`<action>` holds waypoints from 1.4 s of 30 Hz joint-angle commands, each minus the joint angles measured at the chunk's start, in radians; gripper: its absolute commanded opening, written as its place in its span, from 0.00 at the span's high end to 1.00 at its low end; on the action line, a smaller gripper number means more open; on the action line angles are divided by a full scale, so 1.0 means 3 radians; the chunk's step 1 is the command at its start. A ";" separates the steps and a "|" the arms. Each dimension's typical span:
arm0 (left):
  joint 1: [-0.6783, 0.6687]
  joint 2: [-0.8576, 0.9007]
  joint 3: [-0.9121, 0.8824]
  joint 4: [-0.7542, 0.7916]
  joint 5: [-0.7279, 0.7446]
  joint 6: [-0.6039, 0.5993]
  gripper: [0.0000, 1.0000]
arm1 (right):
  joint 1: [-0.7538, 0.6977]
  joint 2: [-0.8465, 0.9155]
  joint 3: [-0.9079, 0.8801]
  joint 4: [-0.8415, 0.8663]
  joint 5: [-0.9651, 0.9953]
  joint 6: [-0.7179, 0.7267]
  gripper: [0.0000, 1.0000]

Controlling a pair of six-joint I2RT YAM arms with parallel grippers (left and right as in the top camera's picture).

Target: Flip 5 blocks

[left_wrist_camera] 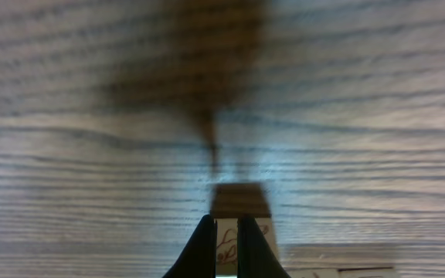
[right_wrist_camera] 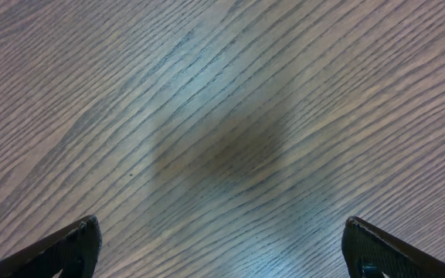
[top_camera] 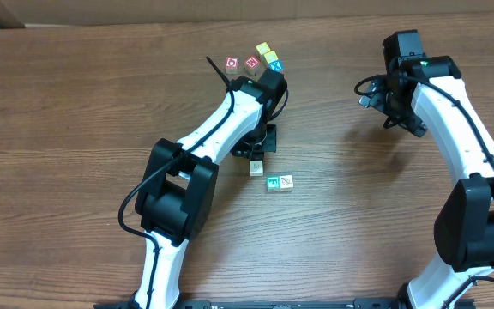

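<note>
1. Overhead view: I count eight blocks on the table point(top_camera: 75, 172).
   - Five sit in a loose cluster at the far side, around a red block point(top_camera: 252, 62).
   - Three lie near the middle: a pale block point(top_camera: 256, 167), and just beside it a green block point(top_camera: 274, 183) touching a second pale one point(top_camera: 286, 182).
   - My left pincer point(top_camera: 256, 156) hangs directly over the far edge of the pale block.
   - My right pincer point(top_camera: 393, 110) is well apart on the right, so the left arm is plainly the nearer one.

2. Left wrist view: the left pincer point(left_wrist_camera: 226, 220) has its fingers together, with only a sliver between them.
   - The pale block point(left_wrist_camera: 242, 202) lies straight ahead of the tips and is wider than that sliver, so I am not clamped on it.
   - The tips seem to rest against it, though I cannot confirm contact.
   - It is a cube with no long axis, so I judge the flip depends only on pushing it over its far edge.
   - The edge of another block point(left_wrist_camera: 338, 259) shows at lower right.

3. Right wrist view: the right pincer point(right_wrist_camera: 222, 247) has its fingers spread wide over bare wood, with no block in sight.
</note>
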State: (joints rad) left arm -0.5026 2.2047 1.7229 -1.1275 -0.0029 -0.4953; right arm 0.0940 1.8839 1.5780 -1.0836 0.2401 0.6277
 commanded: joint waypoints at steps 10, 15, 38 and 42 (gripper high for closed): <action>-0.0006 -0.0045 -0.0056 -0.0249 0.0362 -0.0020 0.96 | 0.0006 -0.0076 0.0018 0.0018 0.0015 0.0003 0.00; -0.0006 -0.0045 -0.0056 -0.0390 0.0362 -0.0020 0.96 | 0.0006 -0.0076 0.0018 0.0018 0.0014 0.0003 0.00; 0.0024 -0.0072 0.0018 -0.0417 0.0443 -0.0022 0.96 | 0.0006 -0.0076 0.0018 0.0018 0.0015 0.0003 0.00; 0.0053 -0.0177 0.0042 -0.0388 0.0412 -0.0024 0.96 | 0.0006 -0.0076 0.0018 0.0018 0.0015 0.0003 0.00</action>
State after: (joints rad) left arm -0.4995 2.2040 1.7134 -1.2503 0.1204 -0.4957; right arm 0.0940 1.8839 1.5780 -1.0840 0.2398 0.6277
